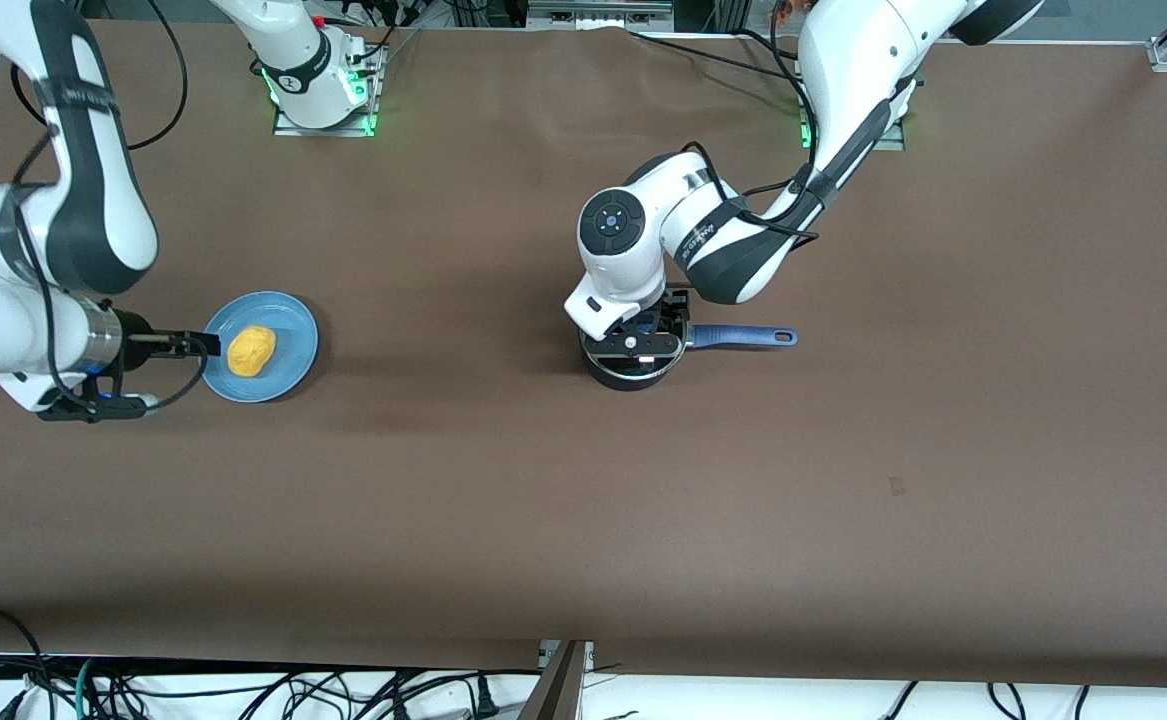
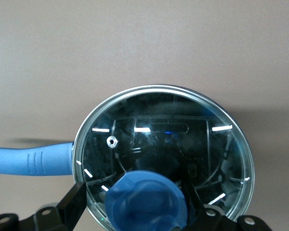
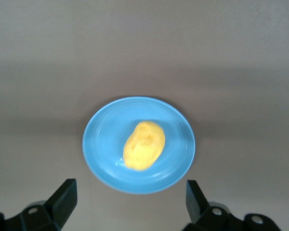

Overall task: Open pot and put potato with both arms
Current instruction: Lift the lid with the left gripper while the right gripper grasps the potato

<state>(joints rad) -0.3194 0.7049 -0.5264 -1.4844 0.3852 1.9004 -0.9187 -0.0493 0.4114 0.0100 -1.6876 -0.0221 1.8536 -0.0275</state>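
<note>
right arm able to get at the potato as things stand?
Probably yes. The right gripper is open and beside the blue plate, where the potato lies uncovered with nothing between them. The left gripper is away at the pot.

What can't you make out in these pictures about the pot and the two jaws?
- Pot, front view: the left arm's wrist covers the lid and knob, so contact is hidden.
- Left gripper, left wrist view: the bottom edge cuts off part of the knob, so a firm grip is unclear.
- Pot interior: reflections on the glass lid hide it.
- Right gripper, near the plate and potato: height unclear.
</note>
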